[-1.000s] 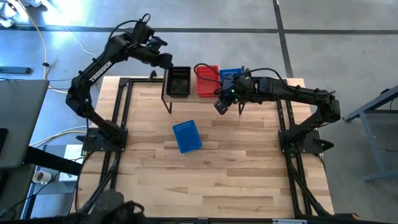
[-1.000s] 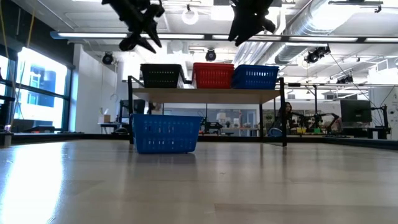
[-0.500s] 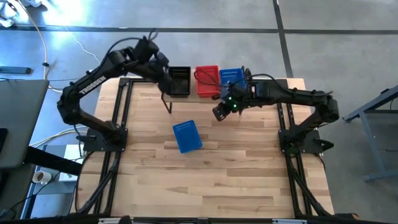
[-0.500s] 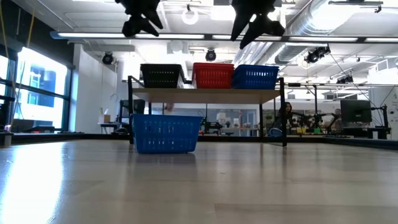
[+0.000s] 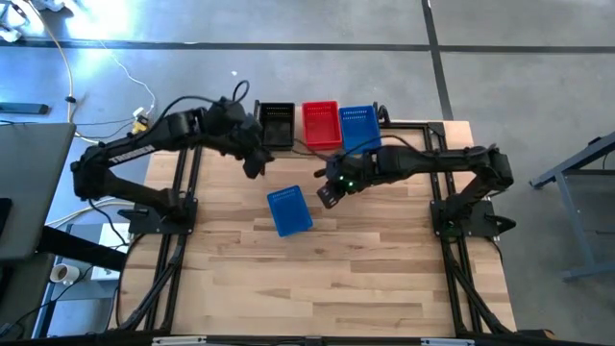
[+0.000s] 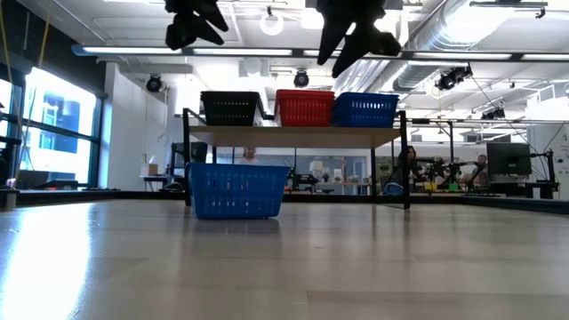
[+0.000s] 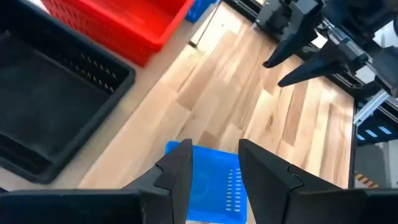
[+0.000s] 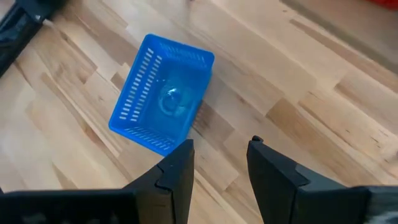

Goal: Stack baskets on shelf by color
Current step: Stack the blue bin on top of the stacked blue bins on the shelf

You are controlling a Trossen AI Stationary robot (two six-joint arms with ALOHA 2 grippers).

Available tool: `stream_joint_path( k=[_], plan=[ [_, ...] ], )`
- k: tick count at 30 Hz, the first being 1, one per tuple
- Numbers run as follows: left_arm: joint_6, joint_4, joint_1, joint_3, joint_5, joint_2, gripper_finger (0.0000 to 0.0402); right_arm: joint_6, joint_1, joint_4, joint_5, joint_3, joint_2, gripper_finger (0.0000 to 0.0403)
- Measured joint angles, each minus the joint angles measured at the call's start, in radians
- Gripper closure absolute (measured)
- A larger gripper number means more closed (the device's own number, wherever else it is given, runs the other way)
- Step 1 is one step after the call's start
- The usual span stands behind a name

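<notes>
The shelf (image 6: 293, 136) stands at the table's far edge and carries black (image 5: 277, 124), red (image 5: 322, 125) and blue (image 5: 358, 128) baskets side by side. One loose blue basket (image 5: 289, 210) stands on its bottom on the table, nearer than the shelf, also seen in the right wrist view (image 8: 163, 93). My left gripper (image 5: 255, 163) is open, in the air just to the far left of the loose blue basket (image 7: 214, 186). My right gripper (image 5: 329, 192) is open, in the air just to its right. Neither touches it.
The wooden tabletop (image 5: 365, 269) stretches bare toward its near edge. Black frame rails (image 5: 187, 183) run along its left and right sides. In the left wrist view the black basket (image 7: 50, 124) and red basket (image 7: 118, 18) lie close by, with the right gripper (image 7: 311, 53) across from them.
My left gripper has come away from above the black basket on the shelf, toward the table's near edge and toward the loose blue basket. My right gripper has moved left and toward the near edge, also toward that basket. The basket has stayed in place.
</notes>
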Motion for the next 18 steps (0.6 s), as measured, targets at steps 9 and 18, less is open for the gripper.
stream_joint_path(
  k=[9,18],
  plan=[
    [-0.112,0.014,-0.145,-0.138,-0.162,-0.117,0.0282,-0.001,0.046,0.036,0.026,0.0,0.083,0.0269],
    [-0.205,0.002,-0.281,-0.232,-0.324,-0.194,0.0282,0.025,0.073,0.078,0.025,0.0,0.19,0.0269]
  ],
)
